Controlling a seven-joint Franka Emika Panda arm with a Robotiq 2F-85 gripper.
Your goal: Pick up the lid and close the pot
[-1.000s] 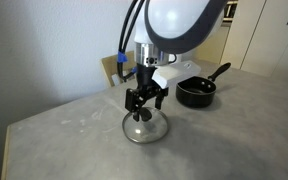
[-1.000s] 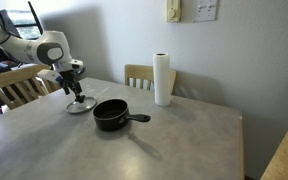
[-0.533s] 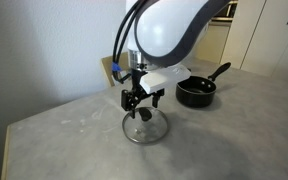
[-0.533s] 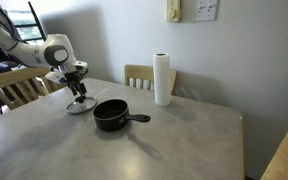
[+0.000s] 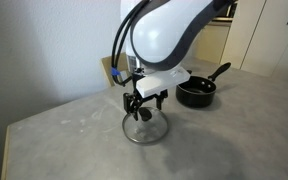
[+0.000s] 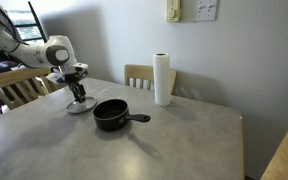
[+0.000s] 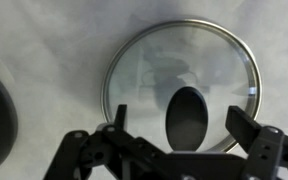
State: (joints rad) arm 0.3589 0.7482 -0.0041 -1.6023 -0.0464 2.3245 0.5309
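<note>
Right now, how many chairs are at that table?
2: one chair beside the robot arm, another next to the paper towel roll. More may sit out of view.

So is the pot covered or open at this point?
Open. In both exterior views the pot has no lid on it; the lid lies flat on the table beside it, under the gripper.

On my wrist feed the round clear glass lid [image 7: 174, 55] is smooth and glossy. Its thin rim [image 7: 104, 85] reads as bright metal, and its oval black knob [image 7: 188, 115] looks dull, perhaps plastic. The small black saucepan [image 5: 196, 92] has a dark finish with a slight sheen. The grey bench [image 5: 64, 135] looks matt and faintly mottled. The tall white roll [image 6: 162, 80] is matt paper, and the chair back [image 6: 139, 72] is pale wood.
</note>
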